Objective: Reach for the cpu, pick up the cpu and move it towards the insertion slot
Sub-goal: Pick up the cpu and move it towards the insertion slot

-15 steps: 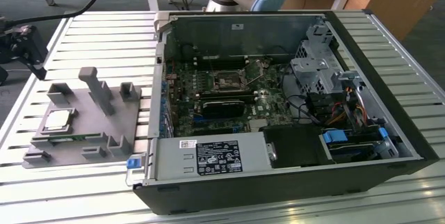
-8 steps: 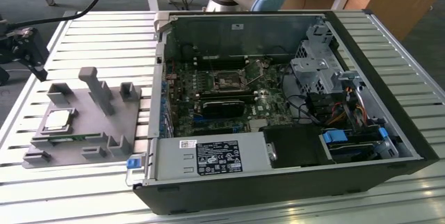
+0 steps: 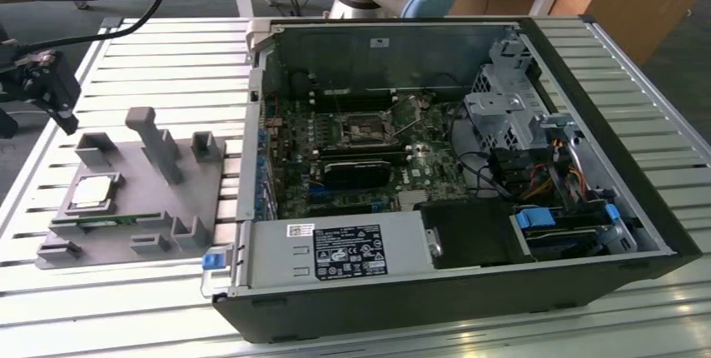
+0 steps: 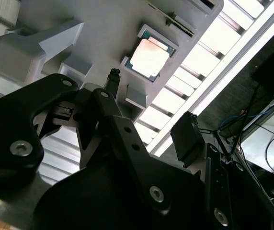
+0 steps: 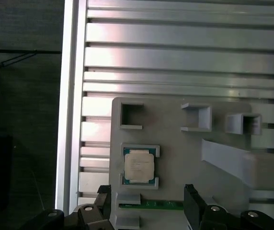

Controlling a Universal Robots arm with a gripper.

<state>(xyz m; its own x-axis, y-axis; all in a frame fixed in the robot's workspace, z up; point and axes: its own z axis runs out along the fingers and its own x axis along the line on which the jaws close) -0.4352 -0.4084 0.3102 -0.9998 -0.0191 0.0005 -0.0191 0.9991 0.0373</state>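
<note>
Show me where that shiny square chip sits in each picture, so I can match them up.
Exterior view: the cpu lies in a recess of the grey holder, at the exterior view's left.
First wrist view: the cpu sits in that recess, near the green memory stick.
Second wrist view: the cpu sits in the same recess.
Shared landmark: the grey holder.

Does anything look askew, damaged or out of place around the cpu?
Nothing stands out. The cpu sits flat and square in its recess on the gray holder, and the open gripper is apart from it.
</note>
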